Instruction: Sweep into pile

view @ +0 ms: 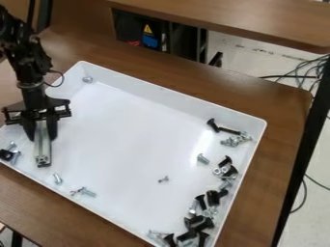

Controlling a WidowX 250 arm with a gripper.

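Black and silver screws (209,198) lie loosely bunched along the white tray's (168,96) side from 3 to 5 o'clock, taking the tray's middle as the clock's centre. Stray silver ones sit at 11, 8 and 7, and a small one at 5, nearer the middle. At 9 o'clock the pincer (40,132) is clamped on an upright metal bar (42,147), with a few fasteners (9,153) beside it. Beneath is a brown wooden counter (270,140); beyond, at 12, a yellow triangular warning label (147,30) sits above a blue patch (150,42).
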